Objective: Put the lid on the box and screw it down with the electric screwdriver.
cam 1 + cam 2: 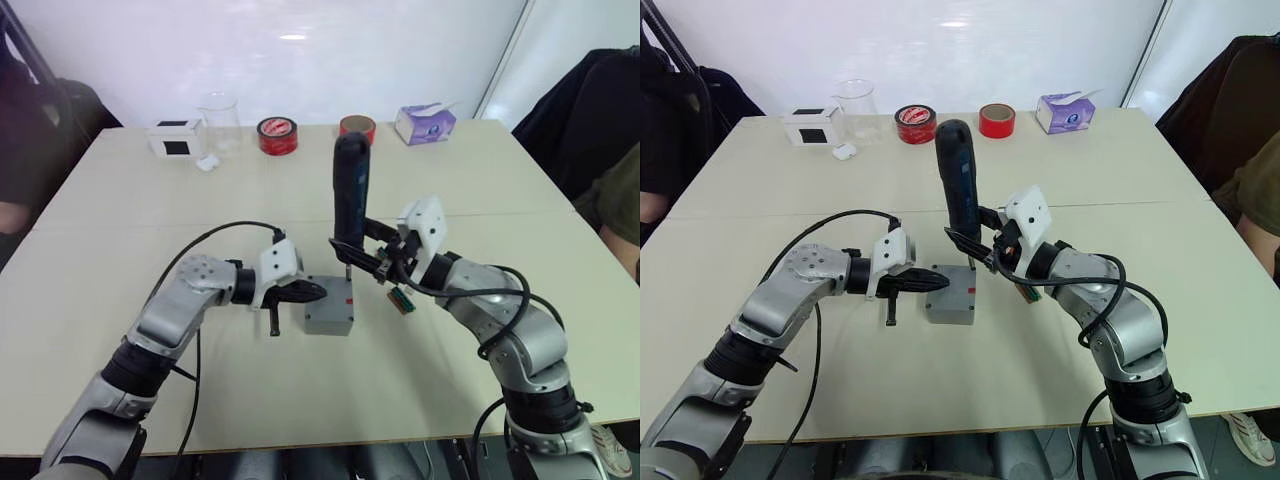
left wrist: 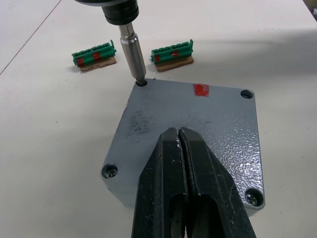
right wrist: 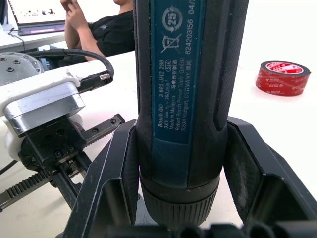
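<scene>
Speckled grey lid with red mark; dark blue-black electric screwdriver; green connectors on brown; red tape rolls; beige table.

This looks like a robotics lab or test room. A plain pale counter stands before a bare white wall, and along its far edge lie two rolls of red tape, a clear beaker, a tissue pack and a small white box with a black face. People sit at both side edges, one by an open laptop.
</scene>
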Controlling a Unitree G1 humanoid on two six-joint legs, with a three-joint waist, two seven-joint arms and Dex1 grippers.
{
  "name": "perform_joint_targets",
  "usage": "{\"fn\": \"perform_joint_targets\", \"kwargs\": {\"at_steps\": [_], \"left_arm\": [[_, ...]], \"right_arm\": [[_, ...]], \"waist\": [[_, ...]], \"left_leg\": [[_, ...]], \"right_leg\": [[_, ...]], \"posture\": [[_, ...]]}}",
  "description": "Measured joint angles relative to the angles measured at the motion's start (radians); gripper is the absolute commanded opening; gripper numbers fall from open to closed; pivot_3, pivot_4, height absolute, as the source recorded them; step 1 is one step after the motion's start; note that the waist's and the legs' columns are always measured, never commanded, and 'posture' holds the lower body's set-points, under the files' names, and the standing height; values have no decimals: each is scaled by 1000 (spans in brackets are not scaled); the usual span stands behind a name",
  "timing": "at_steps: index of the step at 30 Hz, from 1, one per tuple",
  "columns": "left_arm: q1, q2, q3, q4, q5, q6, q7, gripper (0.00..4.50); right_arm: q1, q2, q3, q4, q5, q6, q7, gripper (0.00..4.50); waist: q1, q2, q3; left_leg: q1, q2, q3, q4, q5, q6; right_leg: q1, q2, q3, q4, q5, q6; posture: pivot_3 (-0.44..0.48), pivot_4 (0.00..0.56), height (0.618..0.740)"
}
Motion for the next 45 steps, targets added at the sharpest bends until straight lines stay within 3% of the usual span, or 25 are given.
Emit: {"fn": "perform_joint_targets", "kwargs": {"at_steps": [10, 45], "left_arm": [[8, 3, -8, 4, 19, -5, -2, 0], [9, 2, -29, -7, 25, -19, -4, 0]], "right_arm": [[33, 0, -7, -3, 2, 0, -13, 1826], [45, -17, -5, -33, 2, -1, -30, 1826]], "waist": [[1, -6, -11], [3, -3, -23]], "left_leg": [[12, 0, 0, -4, -2, 2], [10, -1, 2, -26, -2, 1]], "right_leg": [[11, -4, 0, -3, -5, -7], [10, -21, -8, -21, -5, -9]], "posture": [[0, 150, 740], [0, 150, 740]]}}
